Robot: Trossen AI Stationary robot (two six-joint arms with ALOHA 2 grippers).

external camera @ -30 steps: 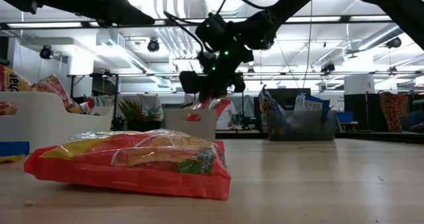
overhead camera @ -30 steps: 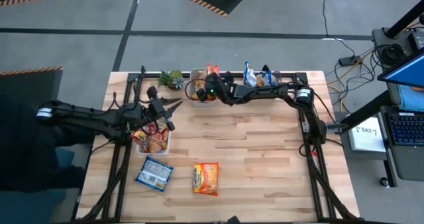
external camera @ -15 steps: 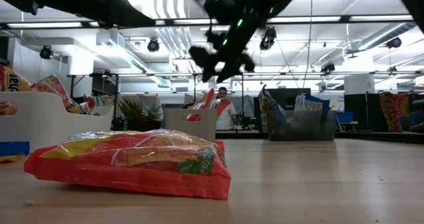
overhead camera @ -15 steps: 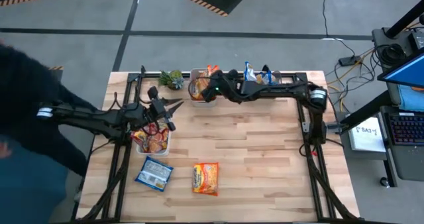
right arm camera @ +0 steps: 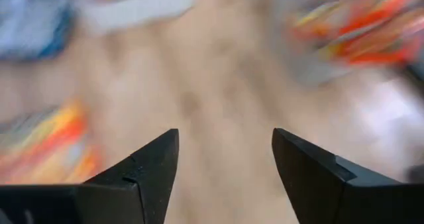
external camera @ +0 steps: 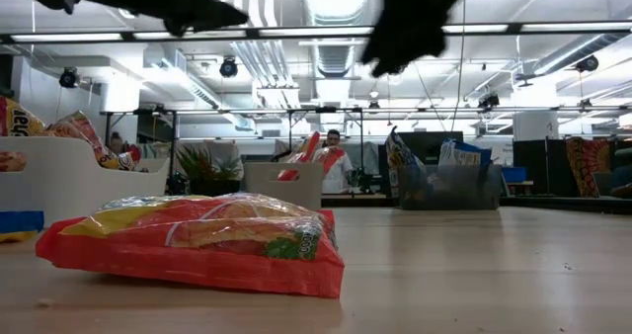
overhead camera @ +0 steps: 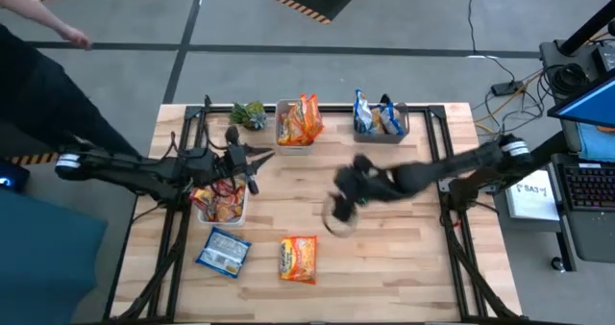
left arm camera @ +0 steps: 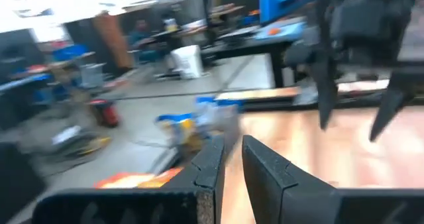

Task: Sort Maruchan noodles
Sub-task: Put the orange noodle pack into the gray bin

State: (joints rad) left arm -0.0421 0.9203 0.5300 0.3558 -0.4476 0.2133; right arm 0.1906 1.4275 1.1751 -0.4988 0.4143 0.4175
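Observation:
An orange-yellow noodle packet [overhead camera: 298, 258] and a blue one [overhead camera: 224, 251] lie flat on the wooden table near its front edge. Red-pink packets [overhead camera: 219, 204] fill a white bin at the left. More orange packets [overhead camera: 298, 121] stand in the far centre bin, and blue ones [overhead camera: 378, 116] stand in the far right bin. My right gripper [overhead camera: 337, 213] hangs open and empty over the table's middle, a little beyond the orange packet; in its wrist view [right arm camera: 225, 134] only bare wood shows between the fingers. My left gripper [overhead camera: 261, 152] [left arm camera: 232, 144] is shut and empty, held level above the left bin.
A small green plant [overhead camera: 250, 113] stands at the far edge, left of the centre bin. A person stands beyond the table's left side [overhead camera: 38, 85]. Bare wood lies open on the table's right half [overhead camera: 404, 258].
My right gripper has opened over the far centre bin and let go of an orange packet, which now stands in that bin. It then rose and swung fast toward the table's near edge, tipping downward, to above the table's middle.

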